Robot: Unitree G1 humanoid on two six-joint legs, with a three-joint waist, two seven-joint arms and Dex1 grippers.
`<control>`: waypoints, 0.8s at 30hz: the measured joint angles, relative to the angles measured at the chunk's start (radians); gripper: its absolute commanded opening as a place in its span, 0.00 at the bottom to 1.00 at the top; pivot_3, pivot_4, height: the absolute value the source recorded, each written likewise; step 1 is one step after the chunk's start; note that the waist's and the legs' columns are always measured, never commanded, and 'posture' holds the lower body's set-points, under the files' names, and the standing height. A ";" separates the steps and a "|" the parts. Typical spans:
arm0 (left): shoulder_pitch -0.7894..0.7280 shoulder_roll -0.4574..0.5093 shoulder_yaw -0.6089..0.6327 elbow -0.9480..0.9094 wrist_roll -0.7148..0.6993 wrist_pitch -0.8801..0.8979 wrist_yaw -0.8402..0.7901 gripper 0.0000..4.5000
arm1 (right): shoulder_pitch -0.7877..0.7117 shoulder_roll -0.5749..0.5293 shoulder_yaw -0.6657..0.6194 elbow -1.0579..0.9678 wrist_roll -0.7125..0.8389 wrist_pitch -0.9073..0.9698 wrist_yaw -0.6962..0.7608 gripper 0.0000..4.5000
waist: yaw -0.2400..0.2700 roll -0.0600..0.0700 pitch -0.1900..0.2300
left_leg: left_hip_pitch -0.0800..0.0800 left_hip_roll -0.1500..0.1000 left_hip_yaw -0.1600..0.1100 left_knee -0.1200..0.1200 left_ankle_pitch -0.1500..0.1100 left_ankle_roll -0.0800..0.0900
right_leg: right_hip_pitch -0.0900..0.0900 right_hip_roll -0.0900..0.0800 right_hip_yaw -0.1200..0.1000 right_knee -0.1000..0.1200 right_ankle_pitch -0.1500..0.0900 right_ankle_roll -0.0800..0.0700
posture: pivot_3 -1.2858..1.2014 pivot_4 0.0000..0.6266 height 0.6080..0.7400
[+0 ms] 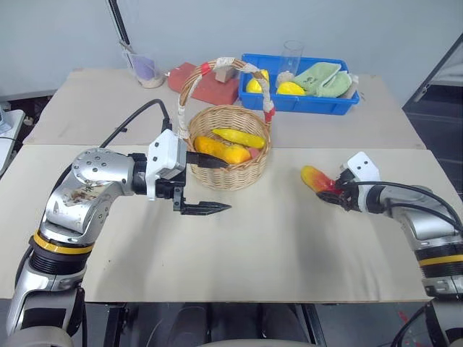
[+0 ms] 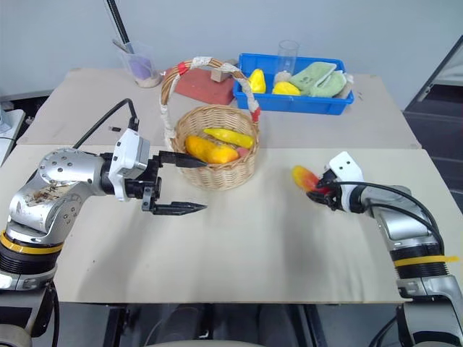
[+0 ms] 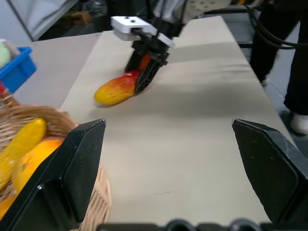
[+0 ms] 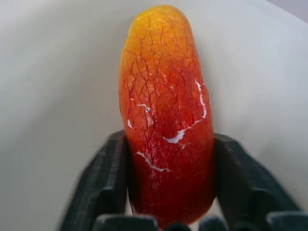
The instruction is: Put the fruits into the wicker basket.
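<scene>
Mango [image 1: 317, 178] lies on the surface [image 1: 289, 238], your right end effector [image 1: 337, 191] clamping its red end for lifting; left end effector [image 1: 205, 185] gapes empty beside the basket [image 1: 229, 148].

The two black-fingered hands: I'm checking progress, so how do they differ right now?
The right hand is closed on the elongated red-to-yellow toy fruit, low over the tan table; the left hand is open and holds nothing. The left hand is beside the round wicker basket; the right hand is well apart from it. Both have two black fingers.
</scene>
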 measured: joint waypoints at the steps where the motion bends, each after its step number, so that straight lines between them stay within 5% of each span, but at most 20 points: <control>1: 0.009 0.000 0.008 -0.004 -0.003 0.000 0.002 1.00 | 0.000 0.000 0.000 0.000 -0.002 0.000 0.002 0.34 | -0.001 0.000 0.000 | 0.000 0.000 0.000 0.000 0.000 0.000 | 0.000 0.000 0.000 0.000 0.000 0.000 | 0.52 0.24 1.00; 9: 0.121 0.069 0.147 -0.056 -0.094 0.024 -0.006 1.00 | -0.005 -0.034 -0.017 -0.254 0.086 0.120 0.093 0.34 | -0.006 0.001 0.000 | -0.001 0.001 0.000 0.000 0.000 0.000 | -0.003 0.000 0.001 0.002 0.000 0.000 | 0.52 0.24 1.00; 14: 0.249 0.112 0.282 -0.080 -0.130 0.061 0.036 1.00 | -0.190 0.029 -0.053 -0.533 0.270 0.321 0.083 0.34 | -0.018 0.001 0.001 | 0.000 0.002 -0.001 -0.002 0.000 0.000 | -0.005 0.000 0.000 0.002 0.000 0.000 | 0.52 0.24 1.00; 17: 0.286 0.119 0.311 -0.105 -0.140 0.079 0.063 1.00 | -0.277 0.114 -0.023 -0.517 0.283 0.348 0.038 0.34 | -0.007 0.001 0.001 | -0.001 0.000 -0.001 -0.002 0.000 0.000 | -0.005 -0.002 -0.002 0.002 0.000 0.000 | 0.52 0.24 1.00; 24: 0.286 0.120 0.332 -0.158 -0.178 0.101 0.134 1.00 | -0.479 0.349 0.158 -0.136 0.116 0.180 -0.028 0.34 | -0.007 0.001 0.000 | -0.004 -0.001 0.000 -0.003 0.002 -0.004 | -0.011 -0.001 -0.001 0.006 0.000 -0.001 | 0.52 0.24 1.00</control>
